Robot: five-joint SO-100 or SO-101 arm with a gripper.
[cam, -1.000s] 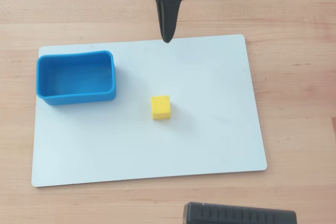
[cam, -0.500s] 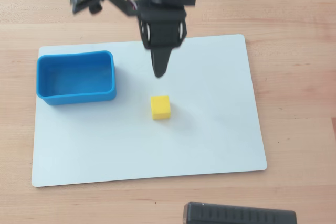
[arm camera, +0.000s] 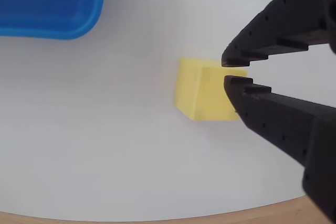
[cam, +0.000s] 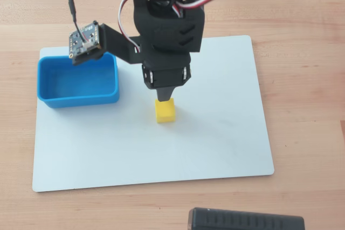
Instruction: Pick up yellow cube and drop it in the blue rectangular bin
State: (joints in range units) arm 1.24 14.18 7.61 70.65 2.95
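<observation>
Claw (arm camera: 227, 71) nearly closed, tips just apart, gripping nothing, poised above the yellow cube (arm camera: 202, 89) on the white mat (cam: 215, 133); blue rectangular bin (cam: 78, 82) nearby, empty. Probably light, stiff, matte, unlikely to slip; best pinched across opposite flat faces after opening wider.

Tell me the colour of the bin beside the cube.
Bright blue bin, clearest in the overhead view; the cube is yellow.

The cube (cam: 165, 111) is plain bright yellow; the bin (cam: 78, 81) — at its ten o'clock — solid blue. Black gripper (arm camera: 227, 71), white mat (cam: 151, 149), pale wood table (cam: 302, 79) — light grain.
</observation>
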